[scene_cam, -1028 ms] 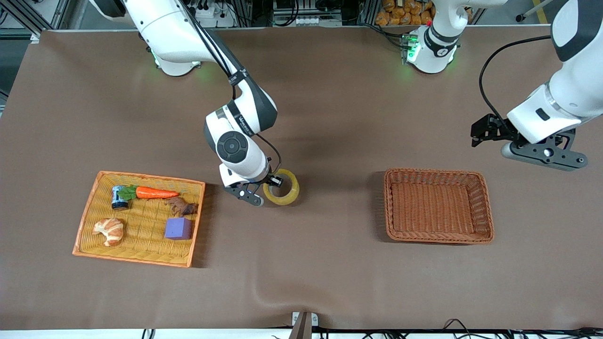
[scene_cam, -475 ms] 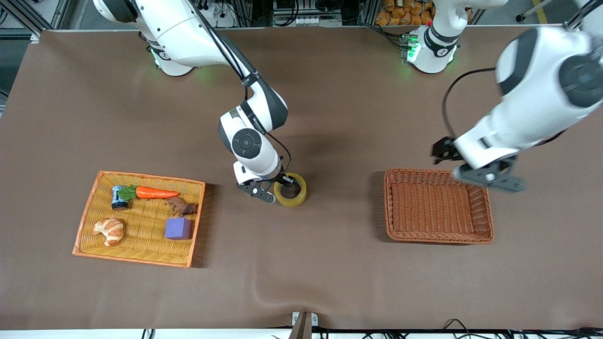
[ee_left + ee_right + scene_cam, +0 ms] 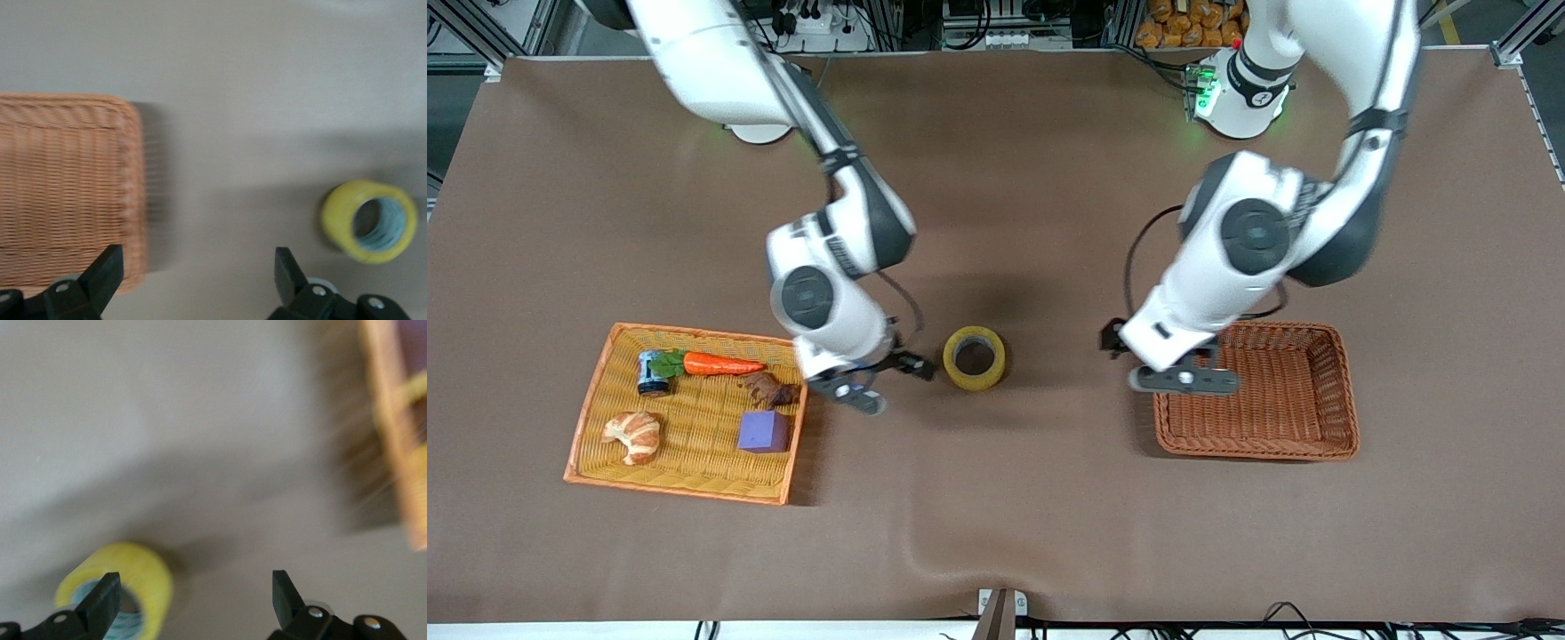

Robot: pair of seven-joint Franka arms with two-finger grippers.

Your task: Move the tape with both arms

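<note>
Brown table point(image 3: 1049, 498): empty basket point(image 3: 1256, 388), tape point(image 3: 974, 357) alone.

Glossy translucent tape point(image 3: 974, 357), woven wicker basket point(image 3: 1343, 418), matt brown cloth table point(image 3: 1049, 516)

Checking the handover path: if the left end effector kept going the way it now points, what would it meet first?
Probably bare table. The open left end effector points down between the brown basket and the tape, touching neither.
</note>
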